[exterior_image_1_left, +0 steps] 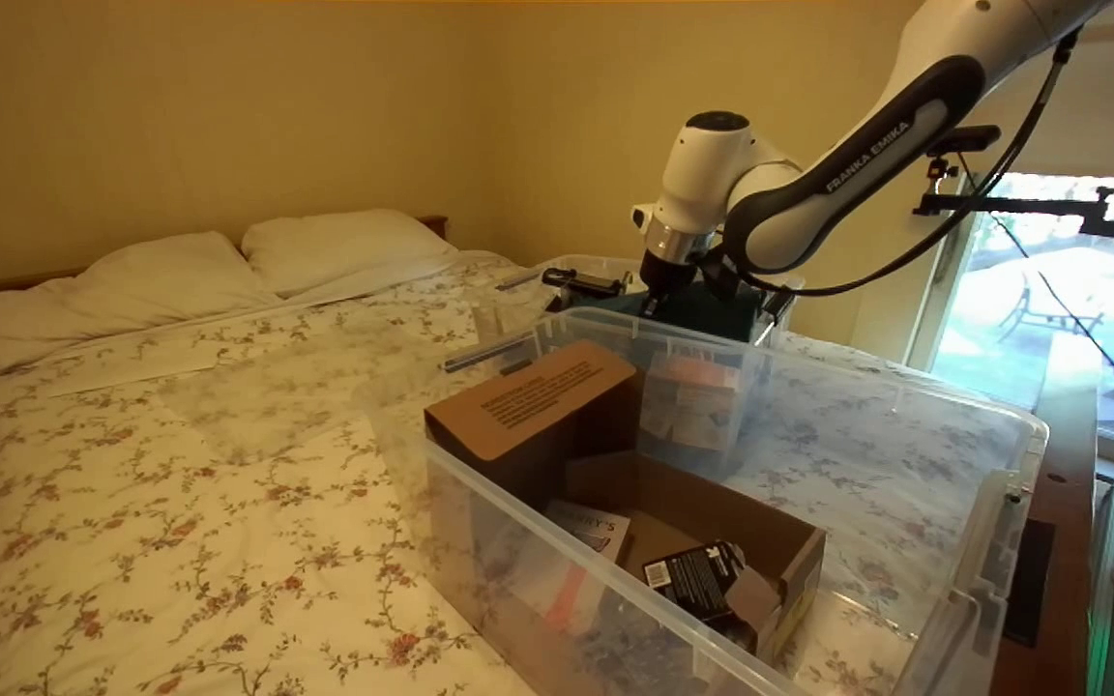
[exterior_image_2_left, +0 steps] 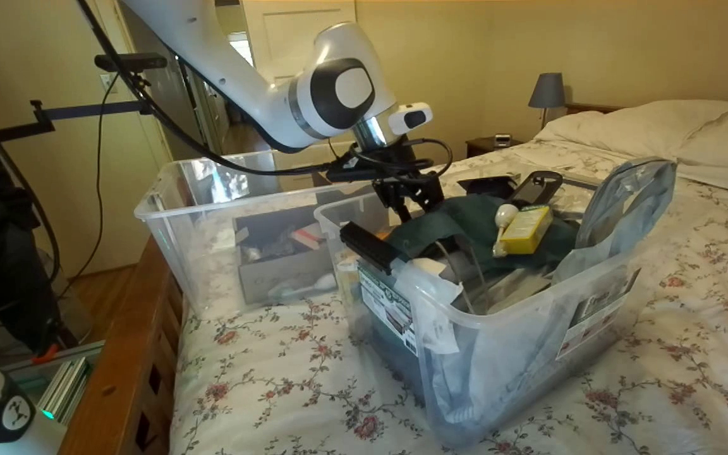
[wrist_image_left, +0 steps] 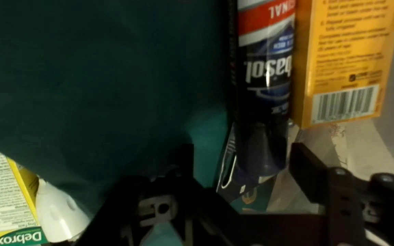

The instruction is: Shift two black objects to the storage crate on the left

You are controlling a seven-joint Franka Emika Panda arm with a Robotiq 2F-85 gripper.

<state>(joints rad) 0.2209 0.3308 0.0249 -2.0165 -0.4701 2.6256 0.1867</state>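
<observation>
The storage crate, a large clear tub, shows in both exterior views [exterior_image_1_left: 915, 391] [exterior_image_2_left: 244, 207], with an open brown cardboard box [exterior_image_1_left: 721, 493] inside. My gripper [exterior_image_1_left: 656, 302] [exterior_image_2_left: 416, 212] points down into the smaller clear bin beside it. In the wrist view the gripper [wrist_image_left: 243, 160] is open, its fingers on either side of a dark can's cap. The can [wrist_image_left: 265, 78] has a gap on one side and is close to a finger on the other. Black items lie on the bin, a bar [exterior_image_2_left: 367, 246] and a frame [exterior_image_2_left: 538, 188]; which are the task's two is unclear.
The smaller bin [exterior_image_2_left: 497, 322] also holds teal cloth [exterior_image_2_left: 465, 221], a yellow box [exterior_image_2_left: 527, 230] with a white bulb-shaped item, and a grey-blue bag [exterior_image_2_left: 626, 202]. An orange box [wrist_image_left: 347, 65] stands beside the can. Both tubs stand on a floral bed [exterior_image_2_left: 275, 366].
</observation>
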